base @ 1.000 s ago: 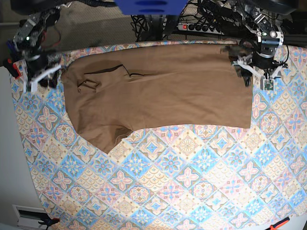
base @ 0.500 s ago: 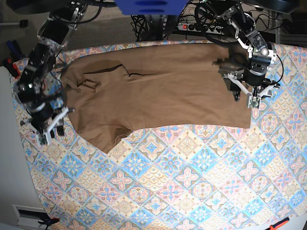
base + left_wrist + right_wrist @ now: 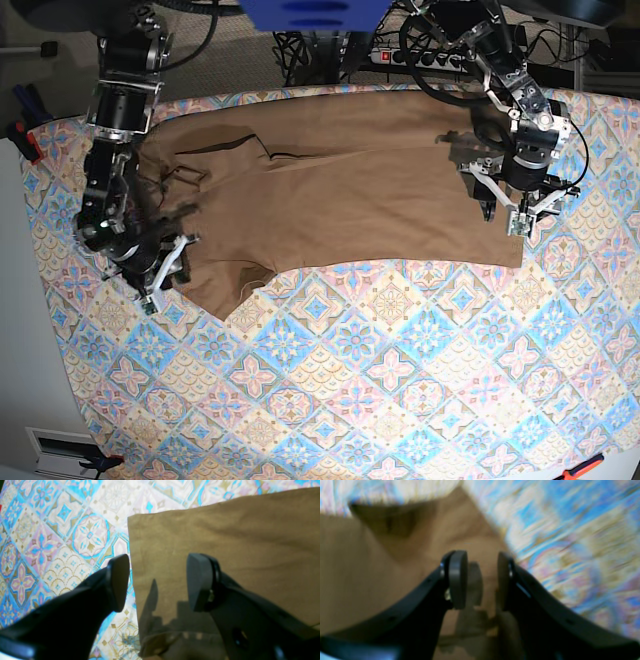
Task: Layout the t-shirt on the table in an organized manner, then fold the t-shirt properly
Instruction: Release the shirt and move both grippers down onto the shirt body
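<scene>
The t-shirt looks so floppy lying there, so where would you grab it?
Probably at the t-shirt's near corners, from above: the hem corner under the left gripper and the sleeve edge under the right gripper. It lies mostly flat on the table, so edges and raised folds offer pinchable cloth.

Both arms reach down and forward; left hand hovers with fingers spread wide, right hand parted more narrowly, gripping nothing.
</scene>
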You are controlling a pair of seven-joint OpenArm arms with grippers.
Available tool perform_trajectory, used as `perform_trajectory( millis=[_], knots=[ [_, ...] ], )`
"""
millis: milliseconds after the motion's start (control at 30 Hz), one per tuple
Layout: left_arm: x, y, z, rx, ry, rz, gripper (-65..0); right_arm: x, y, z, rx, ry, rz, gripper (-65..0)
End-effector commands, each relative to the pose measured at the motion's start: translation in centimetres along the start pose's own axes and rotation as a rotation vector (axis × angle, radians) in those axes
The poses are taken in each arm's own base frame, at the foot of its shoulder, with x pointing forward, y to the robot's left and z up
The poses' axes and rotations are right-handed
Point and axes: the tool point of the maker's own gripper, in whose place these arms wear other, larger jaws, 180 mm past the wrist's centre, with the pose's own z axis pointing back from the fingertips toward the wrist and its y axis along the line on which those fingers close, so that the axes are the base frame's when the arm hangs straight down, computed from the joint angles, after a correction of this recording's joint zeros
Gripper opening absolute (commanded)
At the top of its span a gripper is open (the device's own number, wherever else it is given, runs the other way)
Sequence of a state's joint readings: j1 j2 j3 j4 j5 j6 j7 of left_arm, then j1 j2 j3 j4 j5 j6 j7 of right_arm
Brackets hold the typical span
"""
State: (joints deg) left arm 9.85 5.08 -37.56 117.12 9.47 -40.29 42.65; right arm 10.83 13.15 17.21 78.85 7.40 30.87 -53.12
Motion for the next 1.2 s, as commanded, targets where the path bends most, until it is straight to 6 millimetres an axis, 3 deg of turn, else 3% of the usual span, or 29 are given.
perform_trajectory(
  millis=[0,167,333,467,700,1167],
  knots=[
    [1.0,0.3,0.1,0.010,-0.039,0.003,-30.8,3.1,-1.4,0.5,-0.021,-0.080,0.020,-45.6],
    [1.0,0.3,0.1,0.010,-0.039,0.003,-30.8,2.8,-1.7,-1.4,0.012,-0.079,0.002,-45.6],
    [1.0,0.3,0.1,0.009,-0.037,0.003,-30.8,0.7,-3.6,-2.5,0.008,-0.054,-0.060,-45.6],
    [1.0,0.3,0.1,0.009,-0.037,0.003,-30.8,0.5,-4.3,-3.6,0.017,-0.069,-0.114,-45.6],
    [1.1,0.3,0.1,0.009,-0.039,0.003,-30.8,-0.1,-2.5,-5.8,0.073,-0.053,-0.097,-45.6],
    [1.0,0.4,0.1,0.011,-0.038,0.000,-30.8,-1.1,-2.2,-6.2,0.082,-0.036,-0.110,-45.4]
  ],
)
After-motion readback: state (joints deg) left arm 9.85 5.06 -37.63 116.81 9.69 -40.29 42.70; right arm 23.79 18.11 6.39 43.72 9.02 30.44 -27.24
